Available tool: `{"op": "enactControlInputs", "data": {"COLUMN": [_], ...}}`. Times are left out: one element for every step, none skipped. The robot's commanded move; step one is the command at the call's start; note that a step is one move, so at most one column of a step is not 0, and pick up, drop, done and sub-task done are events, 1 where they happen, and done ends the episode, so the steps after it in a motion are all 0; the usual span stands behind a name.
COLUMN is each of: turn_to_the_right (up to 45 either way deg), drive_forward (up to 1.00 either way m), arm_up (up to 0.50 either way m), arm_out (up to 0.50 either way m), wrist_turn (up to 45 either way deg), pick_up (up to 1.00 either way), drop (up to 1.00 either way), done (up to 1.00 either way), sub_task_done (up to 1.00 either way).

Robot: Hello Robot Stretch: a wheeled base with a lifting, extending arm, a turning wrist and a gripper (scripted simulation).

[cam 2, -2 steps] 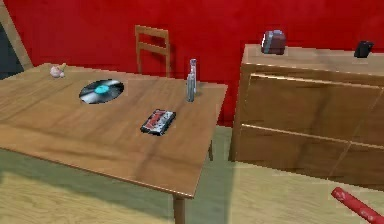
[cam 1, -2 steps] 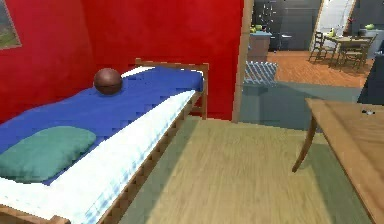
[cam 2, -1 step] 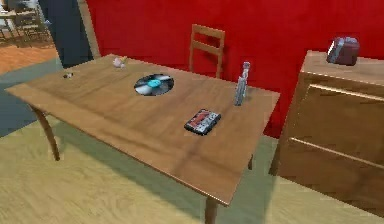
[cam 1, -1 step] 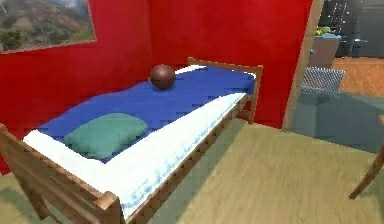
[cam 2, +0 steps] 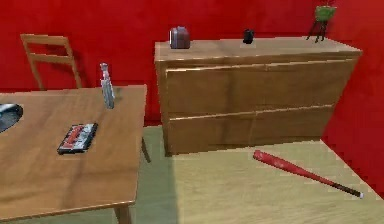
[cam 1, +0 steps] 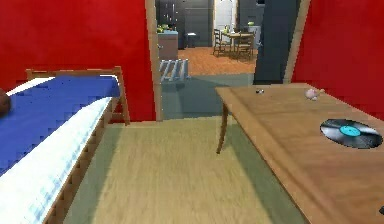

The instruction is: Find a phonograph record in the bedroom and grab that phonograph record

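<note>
1. The phonograph record (cam 1: 351, 132) lies flat on the desk (cam 1: 280, 125) at the forward view's right; I judge it may skid away rather than lift.
2. The upright bottle (cam 2: 106, 85) on that desk could topple if the arm sweeps it.
3. I cannot tell the hand's state.
4. Count: one bed (cam 1: 45, 125), one phonograph record, one chair (cam 2: 47, 60), one bottle, one dresser (cam 2: 255, 100), one baseball bat (cam 2: 300, 172).
</note>
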Motion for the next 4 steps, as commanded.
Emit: {"op": "enactControlInputs", "data": {"turn_to_the_right": [0.0,0.0,0.0,0.0], "drive_forward": [0.95,0.0,0.0,0.0], "arm_up": [0.0,0.5,0.36,0.0], "arm_out": [0.0,0.0,0.0,0.5], "wrist_turn": [0.0,0.0,0.0,0.0], "pick_up": [0.0,0.0,0.0,0.0], "drop": [0.0,0.0,0.0,0.0], "done": [0.0,0.0,0.0,0.0], "sub_task_done": [0.0,0.0,0.0,0.0]}}
